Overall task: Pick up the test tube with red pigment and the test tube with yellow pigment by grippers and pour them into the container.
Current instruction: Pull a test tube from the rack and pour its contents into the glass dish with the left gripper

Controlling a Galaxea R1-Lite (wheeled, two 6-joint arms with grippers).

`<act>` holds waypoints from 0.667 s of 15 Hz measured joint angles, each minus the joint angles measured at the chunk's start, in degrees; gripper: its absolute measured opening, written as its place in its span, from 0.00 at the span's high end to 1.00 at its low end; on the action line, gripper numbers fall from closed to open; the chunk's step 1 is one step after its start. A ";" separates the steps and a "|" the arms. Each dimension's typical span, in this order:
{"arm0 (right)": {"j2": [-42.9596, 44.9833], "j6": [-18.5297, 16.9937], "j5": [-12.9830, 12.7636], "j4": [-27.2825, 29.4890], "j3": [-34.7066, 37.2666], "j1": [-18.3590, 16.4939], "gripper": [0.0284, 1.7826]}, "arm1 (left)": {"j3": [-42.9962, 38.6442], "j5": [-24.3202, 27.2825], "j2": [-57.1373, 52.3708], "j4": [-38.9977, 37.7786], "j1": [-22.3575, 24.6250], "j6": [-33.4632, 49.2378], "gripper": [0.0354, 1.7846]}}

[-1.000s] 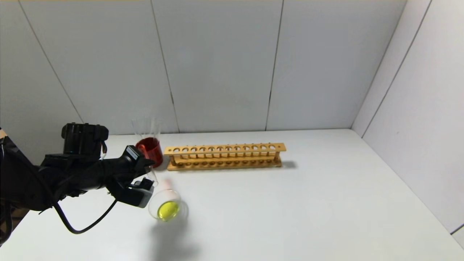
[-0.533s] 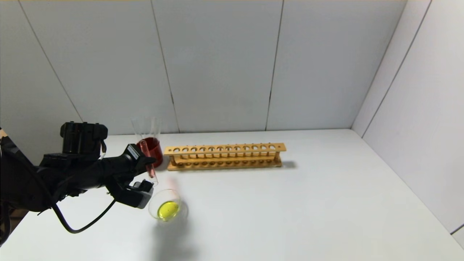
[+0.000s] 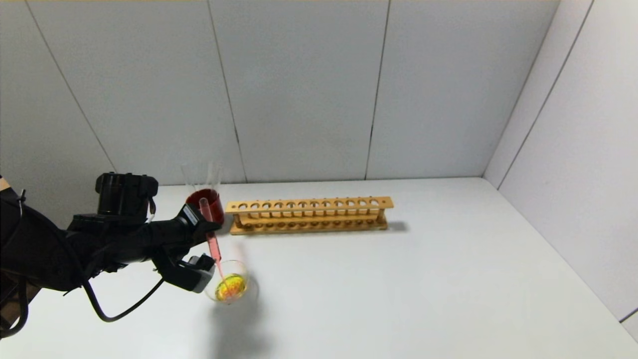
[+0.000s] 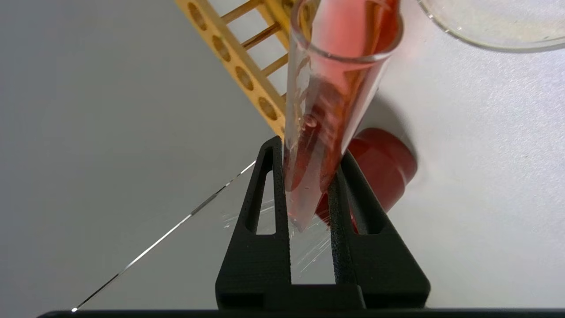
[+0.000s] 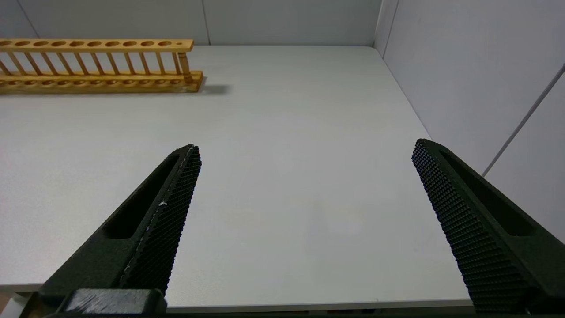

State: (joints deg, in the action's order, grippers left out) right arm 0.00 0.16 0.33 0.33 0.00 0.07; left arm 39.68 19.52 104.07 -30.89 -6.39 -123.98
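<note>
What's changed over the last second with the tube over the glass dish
The left gripper, shut on the test tube with red pigment, has tipped it further, mouth down over the container. Red liquid now runs in, streaking the yellow pool that was plain yellow before. The wooden rack, the dark red cup and the container stayed put.

Bright, even overhead light casts soft shadows beside the wooden rack (image 3: 309, 215); head view slightly soft.
</note>
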 joint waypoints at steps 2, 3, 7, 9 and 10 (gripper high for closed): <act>0.00 0.00 -0.02 0.02 0.00 0.00 0.02 | -0.10 -0.01 1.44 -0.15 0.02 -0.17 0.85; 0.00 0.00 0.00 0.00 0.00 0.00 0.02 | -0.10 0.10 2.18 -1.13 0.02 -0.35 0.85; 0.00 0.00 0.00 0.00 0.00 0.00 0.02 | -0.79 0.21 3.73 -5.63 0.13 -0.88 0.85; 0.00 0.00 -0.02 0.00 0.00 0.00 0.02 | -0.63 0.27 3.60 -5.66 0.16 -2.93 0.85; 0.00 0.00 -0.02 0.00 0.00 0.00 0.02 | -0.60 0.29 3.40 -5.57 0.16 -4.05 0.85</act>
State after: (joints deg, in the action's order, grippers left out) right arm 0.00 0.16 0.30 0.33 0.00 0.07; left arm 39.08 19.81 107.47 -36.46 -6.23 -128.03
